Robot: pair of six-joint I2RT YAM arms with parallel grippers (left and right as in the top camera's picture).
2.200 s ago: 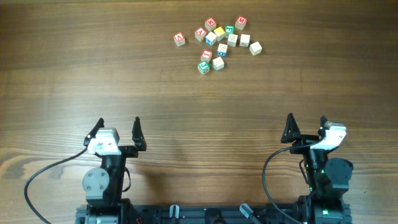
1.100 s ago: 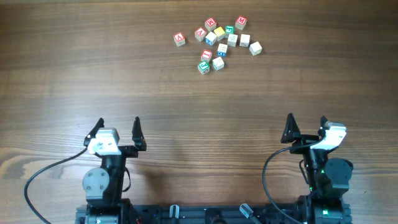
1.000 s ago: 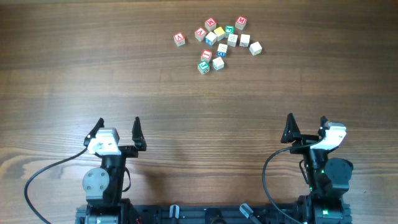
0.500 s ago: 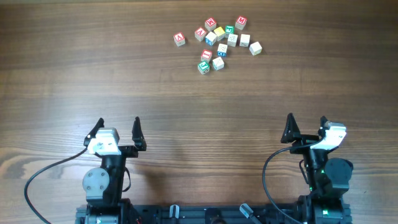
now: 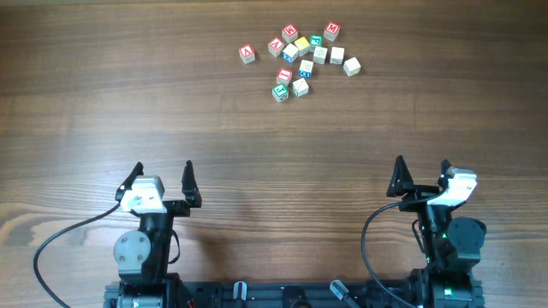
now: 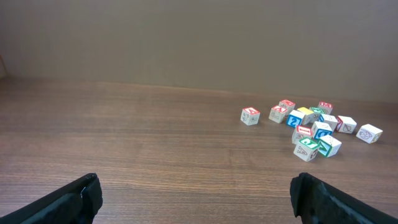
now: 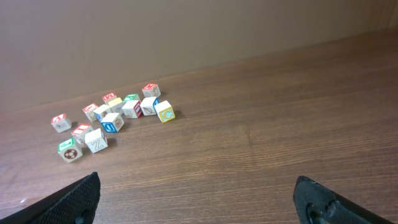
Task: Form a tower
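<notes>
Several tiny pale wooden letter cubes (image 5: 301,58) lie loose in a cluster at the far middle of the table, with red, green, blue and yellow markings. One red-marked cube (image 5: 247,54) sits slightly apart on the left. No tower is in view; every cube rests singly on the wood. My left gripper (image 5: 163,167) and right gripper (image 5: 422,162) stand open near the front edge, far from the cubes and holding nothing. The left wrist view has the cluster (image 6: 314,124) at upper right, beyond its gripper (image 6: 196,186). In the right wrist view the cluster (image 7: 118,112) is at upper left of that gripper (image 7: 196,183).
The brown wooden table (image 5: 257,137) stretches between the grippers and the cubes. A plain wall (image 6: 186,37) rises behind the far edge. A black cable (image 5: 68,235) loops at the left arm's base, and another (image 5: 368,231) beside the right arm.
</notes>
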